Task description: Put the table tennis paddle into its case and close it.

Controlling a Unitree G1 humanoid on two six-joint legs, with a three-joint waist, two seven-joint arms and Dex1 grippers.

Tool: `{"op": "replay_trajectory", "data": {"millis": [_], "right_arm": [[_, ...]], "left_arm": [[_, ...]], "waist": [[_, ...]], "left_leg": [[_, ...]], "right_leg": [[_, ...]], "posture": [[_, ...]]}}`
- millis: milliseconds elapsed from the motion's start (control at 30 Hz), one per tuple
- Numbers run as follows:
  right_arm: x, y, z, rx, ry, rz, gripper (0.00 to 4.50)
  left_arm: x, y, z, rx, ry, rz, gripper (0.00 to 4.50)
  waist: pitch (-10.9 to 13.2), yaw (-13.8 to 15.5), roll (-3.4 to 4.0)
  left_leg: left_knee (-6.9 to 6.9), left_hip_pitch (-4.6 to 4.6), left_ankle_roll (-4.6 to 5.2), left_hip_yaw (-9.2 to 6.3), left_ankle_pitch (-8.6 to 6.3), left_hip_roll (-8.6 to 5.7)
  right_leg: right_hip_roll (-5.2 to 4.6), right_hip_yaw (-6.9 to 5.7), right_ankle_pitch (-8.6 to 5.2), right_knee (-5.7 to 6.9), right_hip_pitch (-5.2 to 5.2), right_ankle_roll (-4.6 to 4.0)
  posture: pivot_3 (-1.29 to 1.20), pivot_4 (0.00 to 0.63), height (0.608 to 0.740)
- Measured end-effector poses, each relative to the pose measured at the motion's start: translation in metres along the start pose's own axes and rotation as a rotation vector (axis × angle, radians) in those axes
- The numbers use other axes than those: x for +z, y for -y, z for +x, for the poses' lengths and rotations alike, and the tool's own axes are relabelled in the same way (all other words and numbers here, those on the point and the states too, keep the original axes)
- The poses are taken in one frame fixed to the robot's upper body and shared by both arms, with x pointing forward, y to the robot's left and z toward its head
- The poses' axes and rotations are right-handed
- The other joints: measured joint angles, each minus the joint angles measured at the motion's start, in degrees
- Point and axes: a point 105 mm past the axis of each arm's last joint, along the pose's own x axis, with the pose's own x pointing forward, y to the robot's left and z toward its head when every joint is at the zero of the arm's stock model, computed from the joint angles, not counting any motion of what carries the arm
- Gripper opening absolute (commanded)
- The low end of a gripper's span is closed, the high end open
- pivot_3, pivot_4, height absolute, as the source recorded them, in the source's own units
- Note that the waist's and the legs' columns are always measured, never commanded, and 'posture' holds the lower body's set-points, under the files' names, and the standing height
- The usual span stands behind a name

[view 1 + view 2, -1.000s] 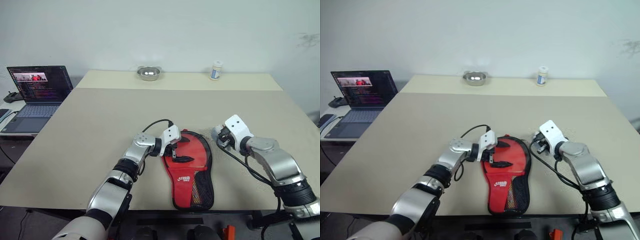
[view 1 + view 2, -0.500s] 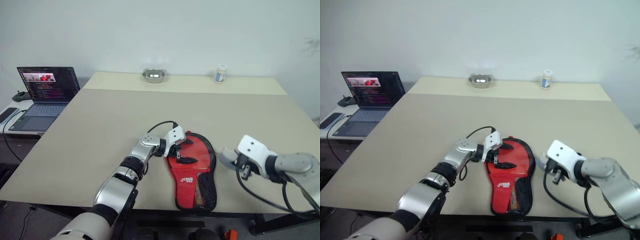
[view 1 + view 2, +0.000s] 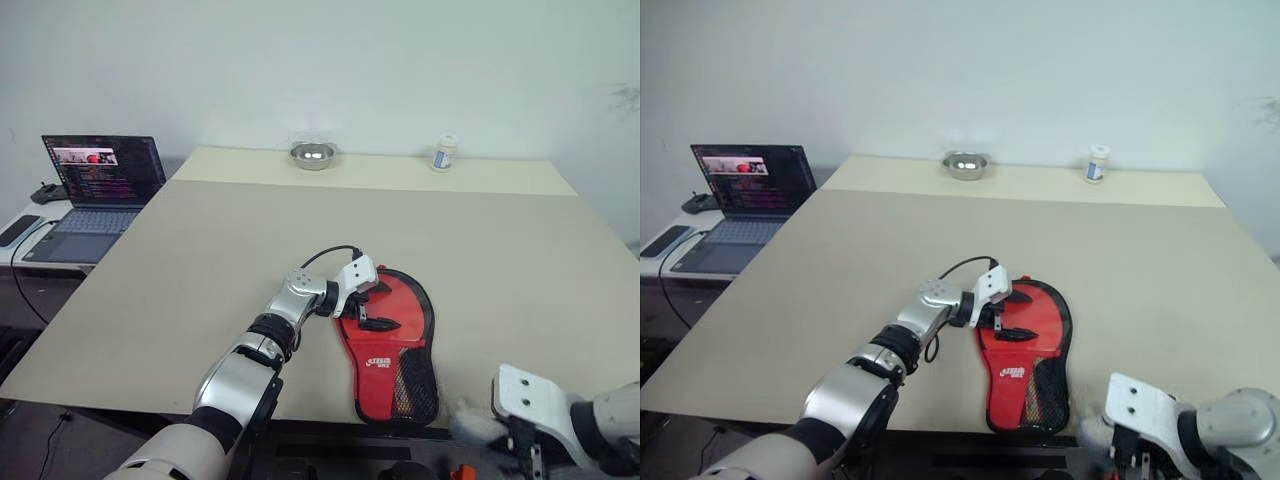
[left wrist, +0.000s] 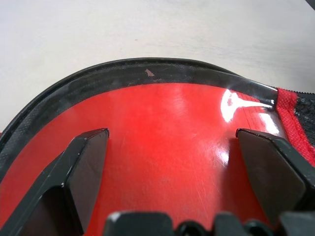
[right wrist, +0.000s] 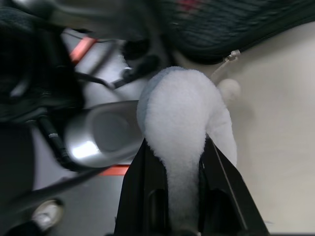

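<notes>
Two pincers are working apart from each other at this moment. We are holding our left pincer point(image 3: 372, 305) spread wide over the round head of the paddle-shaped soft case point(image 3: 392, 345), its red glossy side with white logo and black mesh pocket facing up on the beige worktop point(image 3: 200, 250). In the left wrist view the two black fingers point(image 4: 81, 162) are standing on either side of the red surface, not pinching it.

Our right pincer point(image 5: 172, 194) is gripping a white fluffy pad point(image 5: 182, 132) between its fingers, low by the near edge of the worktop, right beside the case and joined to its zip pull. In that view the case's zip pull point(image 5: 231, 54) is showing at the dark edge beside the pad.

We are judging that the paddle is already inside, though we cannot tell this for certain, since no wooden handle is showing. The step in hand seems to be drawing the zip closed with the right pincer. Next, we are needing the zip fully drawn, with the left pincer steadying the case.
</notes>
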Motion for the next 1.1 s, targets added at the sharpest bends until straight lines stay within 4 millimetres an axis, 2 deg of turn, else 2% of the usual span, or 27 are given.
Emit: {"op": "replay_trajectory", "data": {"millis": [167,300,467,667,700,733,833,1000,1100], "right_arm": [[0.002,-0.013,0.000,0.072,0.033,0.001,0.26],[0.005,-0.013,0.000,0.062,0.053,-0.009,0.26],[0.006,-0.012,0.001,0.054,0.063,0.005,1.90],[0.010,-0.007,-0.009,0.032,0.084,0.025,4.06],[0.012,-0.005,-0.012,0.024,0.087,0.021,4.36],[0.013,-0.003,-0.016,0.019,0.091,0.022,4.47],[0.016,0.012,-0.027,-0.025,0.114,0.039,4.47],[0.041,0.064,-0.049,-0.235,0.291,0.032,4.47],[0.051,0.093,-0.047,-0.320,0.392,0.061,4.47]], "left_arm": [[-0.001,0.000,0.000,-0.001,-0.002,-0.001,4.50],[-0.001,0.000,0.000,0.000,-0.002,0.000,4.50],[-0.001,0.000,0.000,0.000,-0.001,0.001,4.50],[-0.001,0.000,-0.001,0.001,-0.001,0.002,4.50],[-0.001,0.000,-0.001,0.001,-0.001,0.003,4.50],[-0.001,0.000,-0.001,0.000,-0.001,0.003,4.50],[0.000,0.001,0.001,-0.003,0.003,0.004,4.50],[0.005,0.002,0.003,-0.010,0.014,0.015,4.50],[0.012,0.005,0.007,-0.035,0.028,0.038,4.50]], "waist": [[0.00,0.00,-0.09],[0.04,0.01,-0.15],[0.06,0.01,-0.19],[0.08,-0.01,-0.23],[0.09,-0.01,-0.23],[0.10,-0.01,-0.25],[0.12,-0.03,-0.29],[0.19,-0.09,-0.33],[0.33,-0.01,-0.16]], "left_leg": [[-0.02,0.02,0.00,-0.02,0.00,0.01],[-0.02,0.02,0.00,-0.01,0.00,-0.01],[-0.02,0.02,-0.01,-0.01,0.00,-0.01],[-0.03,0.02,-0.01,-0.01,-0.01,0.00],[-0.03,0.02,-0.01,-0.01,-0.01,0.00],[-0.03,0.02,-0.01,-0.01,-0.01,0.00],[-0.03,0.03,-0.01,-0.01,-0.01,0.01],[-0.07,0.07,-0.01,0.00,-0.01,-0.01],[-0.13,-0.06,0.00,0.00,-0.01,-0.05]], "right_leg": [[-0.01,-0.03,-0.01,-0.01,0.00,0.00],[-0.05,-0.03,-0.01,-0.02,0.00,0.01],[-0.06,-0.03,-0.02,-0.02,0.00,0.02],[-0.06,-0.03,-0.02,-0.02,0.00,0.02],[-0.06,-0.03,-0.02,-0.02,0.00,0.02],[-0.06,-0.04,-0.02,-0.02,0.00,0.02],[-0.07,-0.04,-0.02,-0.04,-0.01,0.02],[-0.11,-0.04,-0.02,-0.06,-0.07,0.02],[-0.12,-0.02,-0.02,-0.06,-0.10,0.01]], "posture": [[0.00,0.150,0.740],[0.00,0.150,0.740],[0.00,0.150,0.740],[0.00,0.150,0.740],[0.00,0.150,0.740],[0.00,0.150,0.740],[0.00,0.150,0.740],[0.00,0.150,0.740],[0.00,0.150,0.740]]}}
